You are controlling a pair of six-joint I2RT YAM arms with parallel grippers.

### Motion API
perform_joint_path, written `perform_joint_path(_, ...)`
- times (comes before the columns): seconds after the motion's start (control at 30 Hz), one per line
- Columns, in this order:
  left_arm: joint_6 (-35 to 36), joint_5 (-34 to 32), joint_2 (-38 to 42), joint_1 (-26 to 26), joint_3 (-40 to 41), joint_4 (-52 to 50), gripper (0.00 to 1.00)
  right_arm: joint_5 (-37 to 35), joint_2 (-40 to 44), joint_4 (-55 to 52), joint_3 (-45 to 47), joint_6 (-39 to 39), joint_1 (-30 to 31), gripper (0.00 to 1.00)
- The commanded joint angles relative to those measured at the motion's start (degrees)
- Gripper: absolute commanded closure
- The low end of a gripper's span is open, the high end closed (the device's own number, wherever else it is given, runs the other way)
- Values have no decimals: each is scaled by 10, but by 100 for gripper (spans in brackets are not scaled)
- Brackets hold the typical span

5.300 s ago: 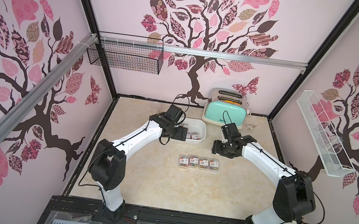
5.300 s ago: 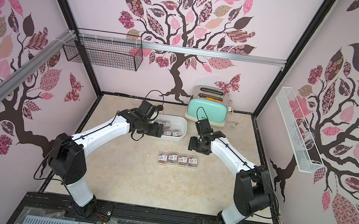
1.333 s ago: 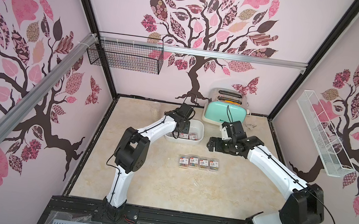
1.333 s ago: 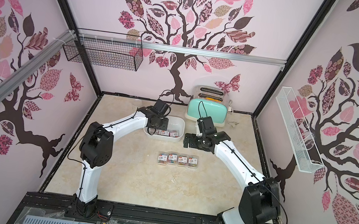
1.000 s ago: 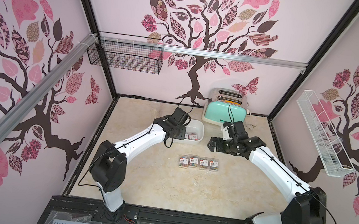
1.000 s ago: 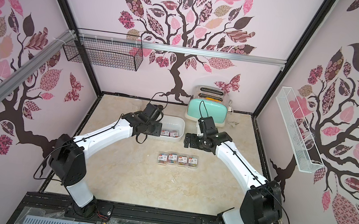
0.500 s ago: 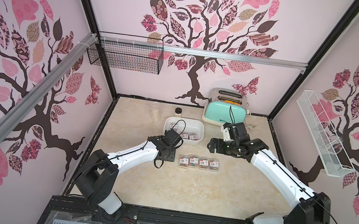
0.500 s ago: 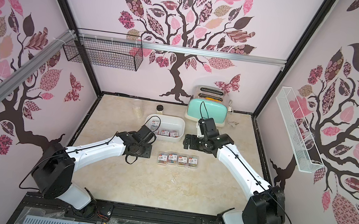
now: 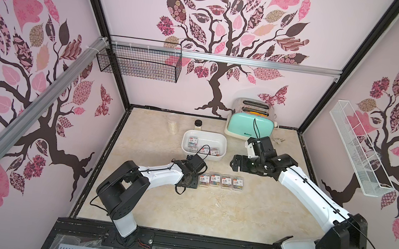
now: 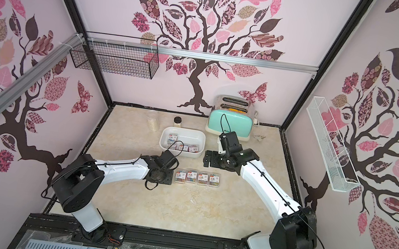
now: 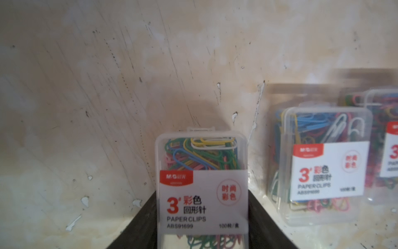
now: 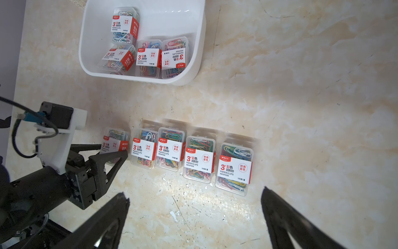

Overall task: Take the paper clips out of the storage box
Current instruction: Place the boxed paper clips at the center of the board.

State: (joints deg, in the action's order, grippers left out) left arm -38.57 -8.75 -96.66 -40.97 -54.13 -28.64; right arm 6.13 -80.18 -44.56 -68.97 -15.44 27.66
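Four cases of paper clips [image 12: 148, 54] lie inside the storage box [image 9: 223, 141], three along its near wall and one farther back by its left end. Out on the table [image 9: 206, 212], in front of the box's near wall and apart from it, a row of cases [image 12: 191, 159], four in all, lies flat, side by side with the labels up. At the end of that row nearest the box's left end, the left gripper [image 12: 113, 151] is clamped on a held case [image 11: 202, 189], one finger on each long side, just beside the row's end case. Whether this case rests on the table or hangs just above it cannot be told. The right gripper [image 12: 193, 193] hovers off the box's right end wall, apart from it, with its jaws spread wide and nothing between them.
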Motion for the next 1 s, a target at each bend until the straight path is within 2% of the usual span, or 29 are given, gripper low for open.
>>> perform_joint_path(0.0,-1,4,-10,-2,-13,19,42,-6,16,0,-17,-2,4,1)
perform_joint_path(0.97,27,-15,-30,-15,-9,27,40,3,4,11,-20,-5,6,1)
